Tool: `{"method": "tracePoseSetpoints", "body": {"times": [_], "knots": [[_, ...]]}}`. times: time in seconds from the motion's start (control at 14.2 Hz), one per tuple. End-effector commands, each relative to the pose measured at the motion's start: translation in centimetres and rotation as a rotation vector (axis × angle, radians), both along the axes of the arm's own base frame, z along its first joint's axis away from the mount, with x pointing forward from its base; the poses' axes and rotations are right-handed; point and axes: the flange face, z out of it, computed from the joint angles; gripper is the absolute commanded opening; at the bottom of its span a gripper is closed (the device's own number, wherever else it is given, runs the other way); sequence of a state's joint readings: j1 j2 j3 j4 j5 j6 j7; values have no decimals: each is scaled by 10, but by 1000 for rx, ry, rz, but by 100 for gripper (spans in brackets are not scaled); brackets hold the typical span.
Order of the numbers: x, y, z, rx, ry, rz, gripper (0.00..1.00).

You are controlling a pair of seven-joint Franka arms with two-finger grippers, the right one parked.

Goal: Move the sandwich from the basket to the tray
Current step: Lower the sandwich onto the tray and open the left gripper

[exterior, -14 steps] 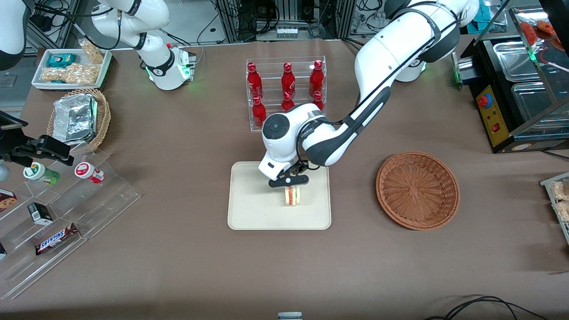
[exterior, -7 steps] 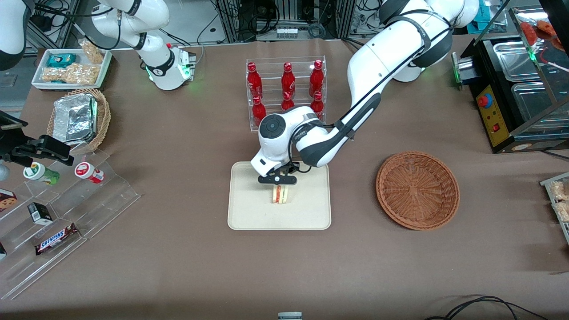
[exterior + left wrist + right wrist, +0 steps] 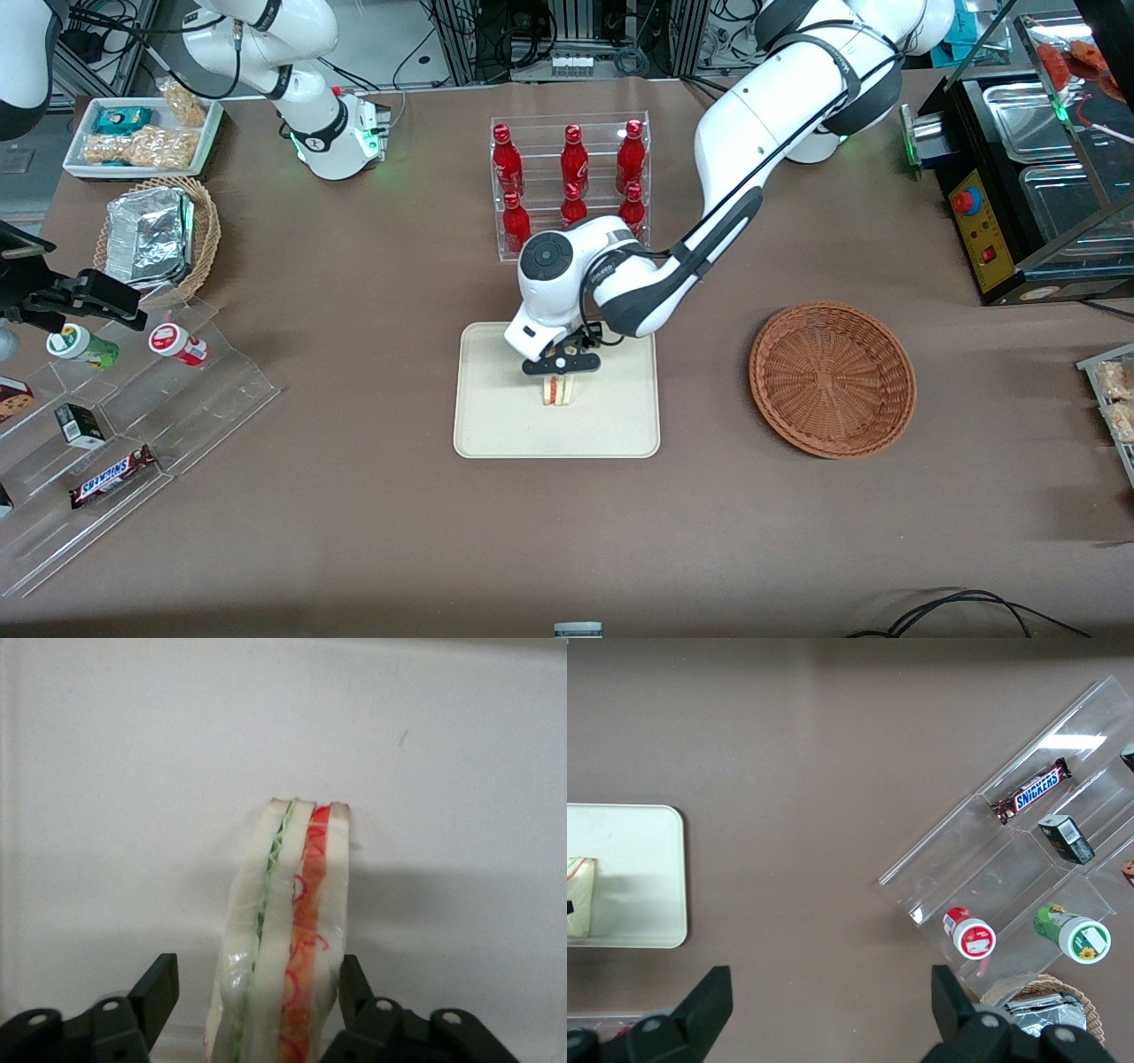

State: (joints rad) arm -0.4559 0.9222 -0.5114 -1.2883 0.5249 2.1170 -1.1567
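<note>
As seen from the front camera, my claw [image 3: 560, 364] hung low over the tray [image 3: 496, 425], with the sandwich [image 3: 557, 390] standing on edge directly under it, near the tray's middle. The basket [image 3: 833, 379] sat well apart to the side of the tray, with nothing in it. I judged the carry done and the set-down under way. A rack of red bottles [image 3: 571, 173] stood farther from the camera than the tray; my forearm passed in front of it.

From my wrist camera, the sandwich [image 3: 283, 939] stood between my fingers [image 3: 158, 992], bread slices upright, green filling toward one finger and orange-pink toward the other. One finger stood clear of the wrap with a gap showing; the other lay just beside or touching it. So the claw was apart, no longer clamped. The wedge rested on the tray floor [image 3: 133, 771], casting a shadow there. I judged it could tip if brushed on the way up, being narrow at the base.

From the parked arm's camera, a corner of the sandwich [image 3: 579, 895] showed on the tray [image 3: 656, 877], inside the rim.
</note>
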Motion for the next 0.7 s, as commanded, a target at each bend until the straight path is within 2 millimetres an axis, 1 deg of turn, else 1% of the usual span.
{"method": "tracePoseSetpoints", "body": {"times": [0.0,0.14,0.21,0.28,0.35,0.42,0.56,0.63], "knots": [[14,5,29,31,-30,67,100],[23,21,66,100,-27,93,100],[34,35,92,103,-40,119,100],[49,57,125,88,-53,159,100],[56,73,152,69,-51,197,100],[57,88,178,65,-35,223,100],[74,154,212,116,15,235,100],[74,184,221,135,73,221,100]]}}
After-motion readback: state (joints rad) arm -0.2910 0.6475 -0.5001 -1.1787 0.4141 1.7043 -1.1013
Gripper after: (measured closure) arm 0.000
